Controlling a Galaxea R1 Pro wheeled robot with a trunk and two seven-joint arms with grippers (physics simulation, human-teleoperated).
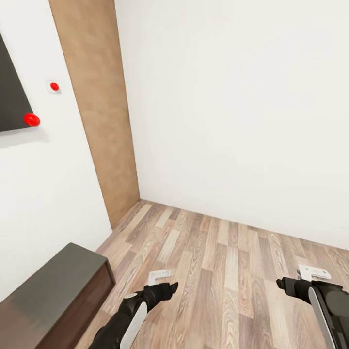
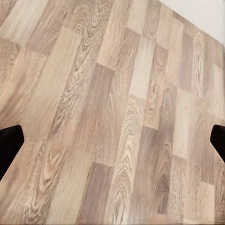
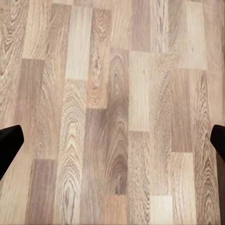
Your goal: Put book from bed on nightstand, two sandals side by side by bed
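Both hands wide open, empty: left hand (image 1: 160, 276), right hand (image 1: 314, 272) over grainy wood-plank floor (image 1: 228, 261); glossy dark cabinet (image 1: 58, 295) nearby.

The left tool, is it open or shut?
Open: the left tool's two black fingertips sit far apart with only wooden floor between them.
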